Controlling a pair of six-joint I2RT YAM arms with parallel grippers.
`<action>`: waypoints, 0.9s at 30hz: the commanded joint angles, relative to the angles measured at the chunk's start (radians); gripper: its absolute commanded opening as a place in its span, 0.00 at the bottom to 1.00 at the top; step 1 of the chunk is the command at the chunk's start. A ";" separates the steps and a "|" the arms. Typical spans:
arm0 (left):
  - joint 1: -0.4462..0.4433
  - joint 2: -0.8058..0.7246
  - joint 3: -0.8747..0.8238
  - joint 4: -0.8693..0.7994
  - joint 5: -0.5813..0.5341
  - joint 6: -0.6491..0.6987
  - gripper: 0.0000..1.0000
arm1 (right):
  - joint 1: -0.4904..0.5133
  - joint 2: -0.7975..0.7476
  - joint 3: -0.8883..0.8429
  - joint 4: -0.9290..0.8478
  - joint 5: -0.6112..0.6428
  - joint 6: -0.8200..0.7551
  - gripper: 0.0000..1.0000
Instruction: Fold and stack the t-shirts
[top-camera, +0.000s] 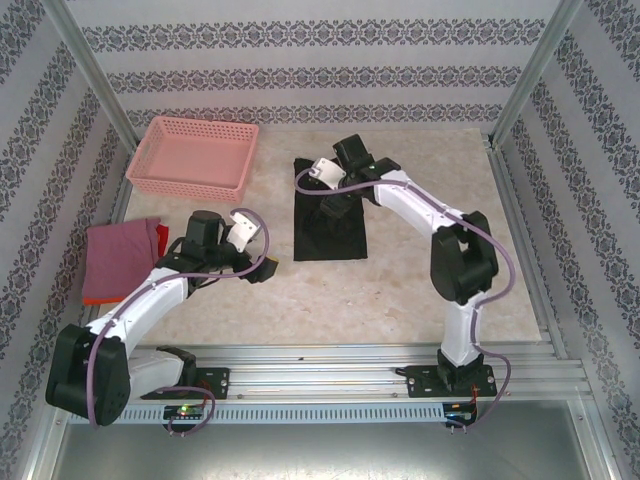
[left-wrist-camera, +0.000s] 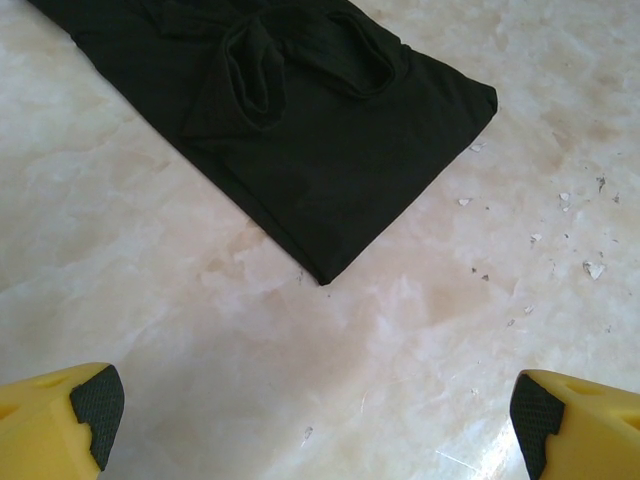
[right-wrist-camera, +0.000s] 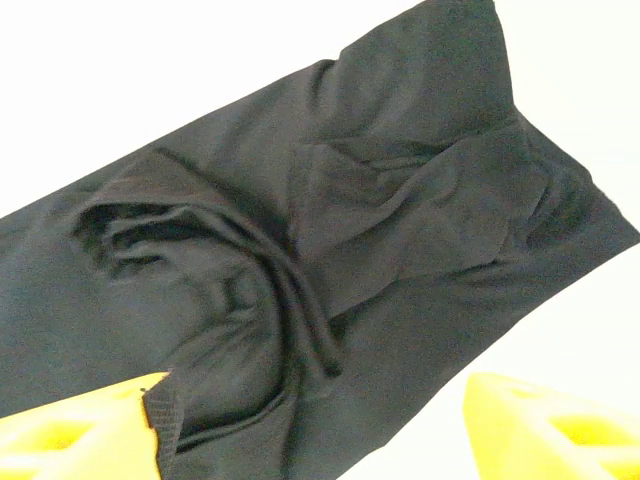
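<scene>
1. The black shirt (top-camera: 330, 240) lies in the middle of the table (top-camera: 420, 290), a bit to the far side. It's folded into a long narrow strip running near to far.
2. Its collar (right-wrist-camera: 250, 290) sits on top, and it's bunched and rumpled, with a sleeve flap creased beside it.
3. The right gripper (right-wrist-camera: 320, 430) hangs straight over that shirt, right at the collar. Its yellow fingers are spread wide with nothing caught between them. I can't tell whether the fingertip beside the collar touches the cloth.
4. The left gripper (left-wrist-camera: 315, 425) is well above bare tabletop, just left of the shirt's near corner. Its jaws are wide apart and empty, with the dark pads (left-wrist-camera: 95, 405) facing inward.
5. Over at the left edge of the table, a folded pink shirt (top-camera: 120, 258) rests on an orange shirt (top-camera: 160, 238). The orange shows along the pink one's right side and at its near corner.
6. Beyond that stack, in the far left corner, stands a pink basket (top-camera: 195, 155), well apart from the black shirt.
7. The tabletop is pale and marbled, with small flecks scattered beside the black shirt.
</scene>
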 joint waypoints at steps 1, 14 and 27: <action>-0.016 0.017 0.014 0.056 0.014 -0.015 1.00 | 0.028 -0.006 -0.092 0.030 -0.019 -0.003 0.81; -0.034 0.047 0.045 0.056 0.007 -0.025 1.00 | 0.003 0.125 -0.058 0.063 0.109 -0.021 0.86; -0.057 0.083 0.062 0.106 -0.047 -0.096 1.00 | -0.092 0.194 0.100 0.021 0.197 -0.061 0.86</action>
